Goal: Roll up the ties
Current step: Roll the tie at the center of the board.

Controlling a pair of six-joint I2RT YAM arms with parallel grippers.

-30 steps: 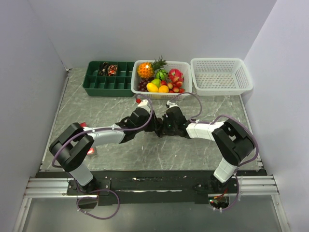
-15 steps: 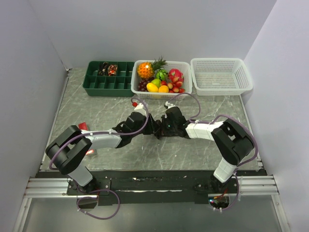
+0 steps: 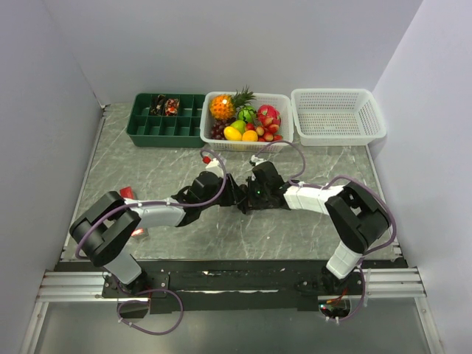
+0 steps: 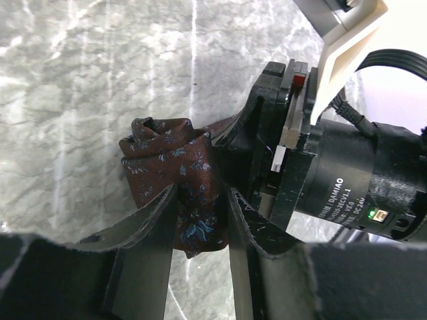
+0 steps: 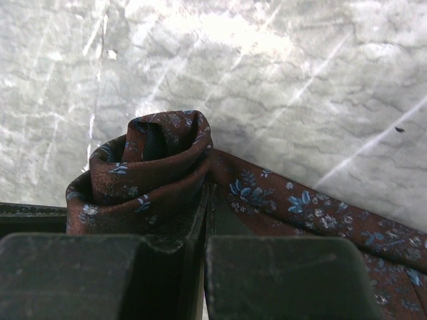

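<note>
Pale walls (image 3: pixel 221 44) close round a grey marbled desk (image 3: pixel 140 169). At its far edge stand a white basket (image 3: pixel 209 110) heaped with fruit (image 3: pixel 243 122), a second white basket (image 3: pixel 338 114) and a green tray (image 3: pixel 164 140). Dark things in one far compartment are too small to make out. The two arms meet mid-desk, and from above they hide the tie. The left hand (image 4: pixel 199 207) is partly open at the tie (image 4: pixel 170 157), rolled into a dark reddish-brown coil with blue flowers. The right hand (image 5: pixel 205 200) has its fingers pressed together against the coil's side; whether cloth is nipped between them cannot be told. The loose tail is cut off by the right wrist view's edge.
</note>
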